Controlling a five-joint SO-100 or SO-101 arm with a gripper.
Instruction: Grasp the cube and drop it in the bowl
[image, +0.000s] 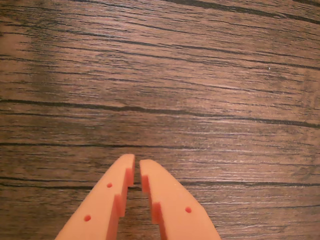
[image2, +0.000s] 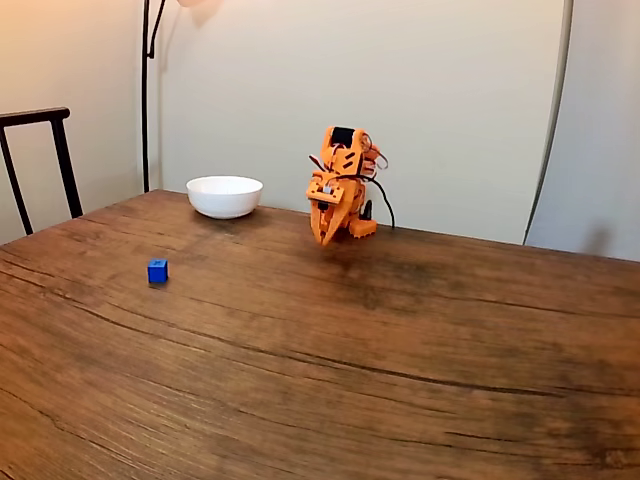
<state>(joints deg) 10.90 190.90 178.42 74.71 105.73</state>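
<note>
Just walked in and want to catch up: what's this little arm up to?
Nothing is being handled yet. The orange robot arm sits folded at the far side of the wooden table, its end effector nearly closed, empty and pointing down at bare wood. The small bright-blue cube lies untouched, apart from the round white bowl.

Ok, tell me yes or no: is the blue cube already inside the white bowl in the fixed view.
No, the cube sits on the bare wooden table, well apart from the bowl.
</note>
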